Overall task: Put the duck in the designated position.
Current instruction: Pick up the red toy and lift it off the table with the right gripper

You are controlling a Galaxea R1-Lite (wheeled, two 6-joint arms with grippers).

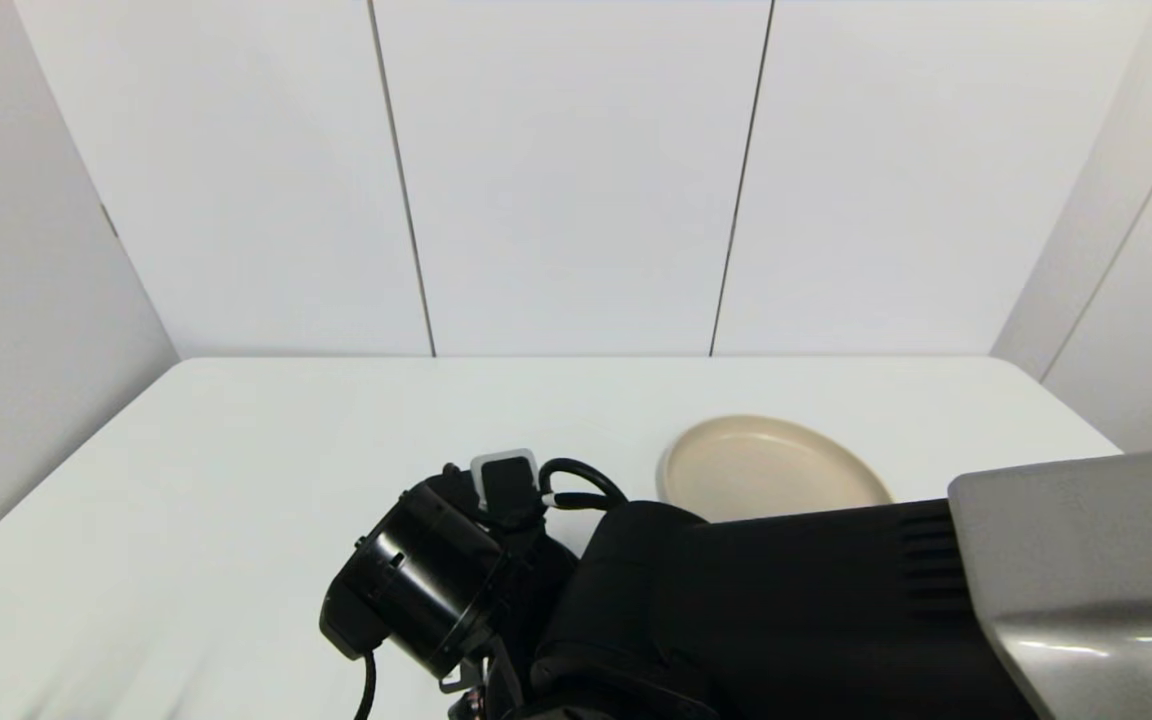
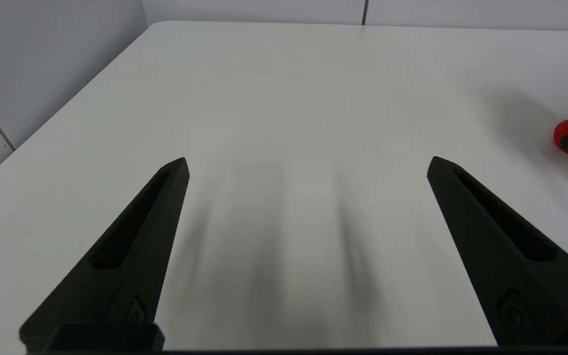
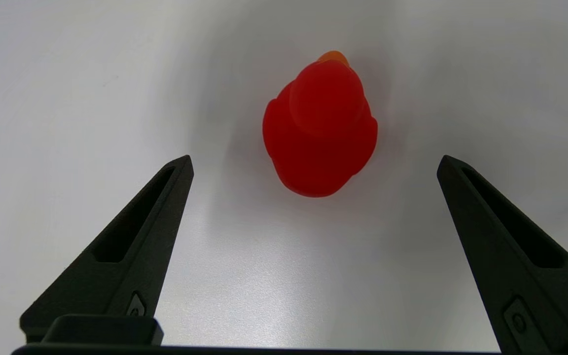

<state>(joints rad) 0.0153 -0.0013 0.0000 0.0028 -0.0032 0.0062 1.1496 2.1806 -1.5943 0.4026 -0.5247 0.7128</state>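
My right gripper (image 3: 313,160) hangs spread over the duck (image 3: 320,130) on the worktop (image 3: 67,74), so next I lower and pinch it

The duck (image 3: 320,133) sits on the worktop (image 1: 266,450), and the right gripper (image 3: 313,165) hangs directly over it, jaws spread wide with one on each side of the toy and neither touching it. The right arm (image 1: 786,610) reaches in from the robot's right across the near part of the worktop and hides the duck from the head camera. The plate (image 1: 771,468) lies on the worktop just behind that arm, right of centre. The left gripper (image 2: 308,165) hovers low over bare worktop with its jaws apart, the duck well off to its right.
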